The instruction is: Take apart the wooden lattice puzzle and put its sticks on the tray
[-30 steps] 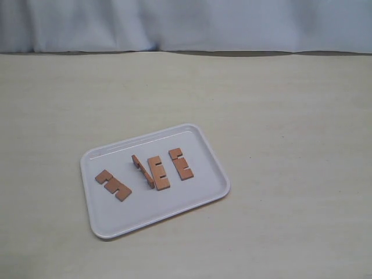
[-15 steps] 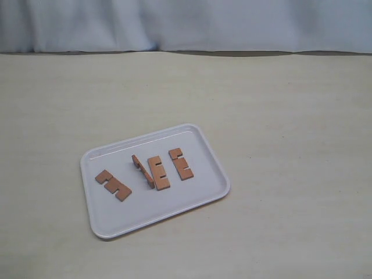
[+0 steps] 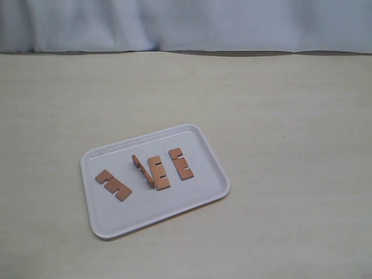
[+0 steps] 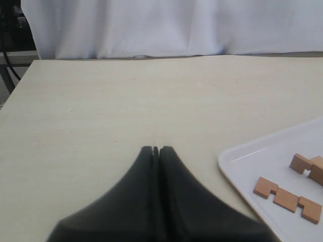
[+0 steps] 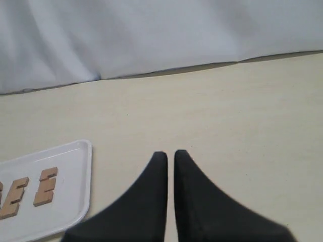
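The white tray (image 3: 145, 210) lies left of centre on the table in the exterior view. Four reddish-brown notched sticks rest on it, apart from one another: one at its left (image 3: 114, 185), one propped on edge (image 3: 142, 170), and two flat ones (image 3: 158, 172) (image 3: 181, 164). No assembled lattice puzzle shows. Neither gripper appears in the exterior view. My left gripper (image 4: 156, 148) is shut over bare table, beside the tray (image 4: 242, 166) and a stick (image 4: 287, 198). My right gripper (image 5: 170, 153) is shut with a hairline gap and holds nothing, beside the tray (image 5: 70, 196) and its sticks (image 5: 45, 187).
A pale beige table (image 3: 279, 116) spreads all round the tray. A white-blue cloth backdrop (image 3: 186, 23) hangs along its far edge. In the left wrist view a dark table leg or stand (image 4: 7, 75) shows past the table's corner.
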